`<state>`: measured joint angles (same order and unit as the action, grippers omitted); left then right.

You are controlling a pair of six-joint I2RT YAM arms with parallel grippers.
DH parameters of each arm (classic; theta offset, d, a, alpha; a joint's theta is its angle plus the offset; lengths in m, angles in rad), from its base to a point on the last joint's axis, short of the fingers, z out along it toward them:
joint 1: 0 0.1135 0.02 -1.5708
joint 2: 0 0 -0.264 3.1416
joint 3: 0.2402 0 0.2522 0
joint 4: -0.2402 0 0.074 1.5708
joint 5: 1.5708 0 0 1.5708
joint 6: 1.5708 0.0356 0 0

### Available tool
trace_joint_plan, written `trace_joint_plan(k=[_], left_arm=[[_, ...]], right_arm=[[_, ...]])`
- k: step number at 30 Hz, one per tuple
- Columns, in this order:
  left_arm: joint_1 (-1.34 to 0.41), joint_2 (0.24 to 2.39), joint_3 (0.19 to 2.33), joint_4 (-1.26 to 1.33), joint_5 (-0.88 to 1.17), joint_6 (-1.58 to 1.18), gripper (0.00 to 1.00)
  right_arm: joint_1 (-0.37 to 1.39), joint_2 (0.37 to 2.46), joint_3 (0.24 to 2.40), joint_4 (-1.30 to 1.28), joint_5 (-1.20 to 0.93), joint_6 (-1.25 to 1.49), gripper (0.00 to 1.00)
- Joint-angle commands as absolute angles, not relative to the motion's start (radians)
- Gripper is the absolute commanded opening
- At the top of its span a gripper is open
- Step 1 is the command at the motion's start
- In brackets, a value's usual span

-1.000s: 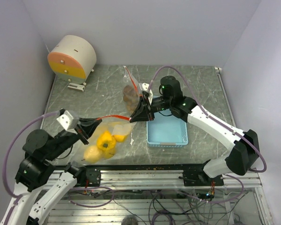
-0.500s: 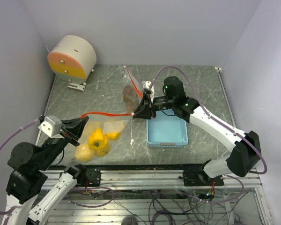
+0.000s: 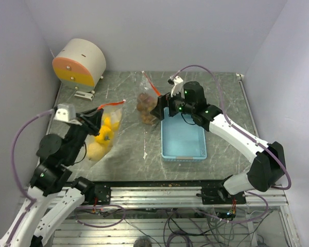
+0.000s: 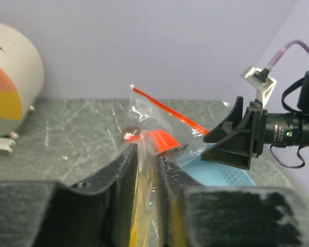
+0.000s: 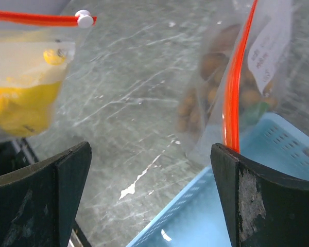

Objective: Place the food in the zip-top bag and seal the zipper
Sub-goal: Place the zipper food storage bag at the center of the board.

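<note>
My left gripper (image 3: pixel 95 117) was letting go of the zipper end of the fruit bag (image 3: pixel 112 114), while my right gripper (image 3: pixel 161 106) gaped just beside the brown lumps (image 3: pixel 143 104).

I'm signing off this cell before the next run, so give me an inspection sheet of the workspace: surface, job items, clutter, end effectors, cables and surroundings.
Surface: grey scratched table; small white scrap beside the tray.
Job's things: bag of yellow fruit at the left, being let go at its top; bag of brown food upright by the tray's far-left corner.
Clutter: light blue tray.
End effectors: left end effector opening and letting go of the bag of yellow fruit near its red zipper; right end effector open, holding nothing.
Cables: purple cables looping off both arms; loose wiring below the table front.
Surroundings: pale walls; round beige drum at the far-left corner.
</note>
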<state>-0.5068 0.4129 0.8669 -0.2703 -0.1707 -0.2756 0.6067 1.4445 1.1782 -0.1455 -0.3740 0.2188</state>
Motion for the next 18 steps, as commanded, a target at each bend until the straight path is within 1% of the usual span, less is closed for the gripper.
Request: trace_joint_plan(k=[1,2,3,4,7,10,18], left_arm=[[-0.506,0.503,0.806,0.008,-0.216,-0.369,0.64],[-0.506,0.529,0.805,0.019,-0.196,-0.373,0.82],[-0.506,0.56,0.811,0.015,-0.182,-0.375,0.93],[-0.505,0.599,0.821,0.001,-0.176,-0.379,0.98],[-0.506,0.662,0.846,-0.072,-0.178,-0.383,1.0],[-0.505,0.679,0.846,-0.122,-0.174,-0.383,1.0],[-0.505,0.6,0.78,-0.182,-0.195,-0.398,1.0]], right_arm=[[0.598,1.452,1.194,-0.172,-0.116,0.322,1.0],[0.599,1.456,1.196,-0.184,-0.092,0.328,1.0],[0.598,1.458,1.198,-0.197,-0.068,0.334,1.0],[0.599,1.459,1.196,-0.205,-0.048,0.339,1.0],[0.598,1.445,1.18,-0.208,0.01,0.351,1.0],[0.597,1.435,1.163,-0.205,0.034,0.356,1.0],[0.597,1.447,1.156,-0.254,0.077,0.373,1.0]])
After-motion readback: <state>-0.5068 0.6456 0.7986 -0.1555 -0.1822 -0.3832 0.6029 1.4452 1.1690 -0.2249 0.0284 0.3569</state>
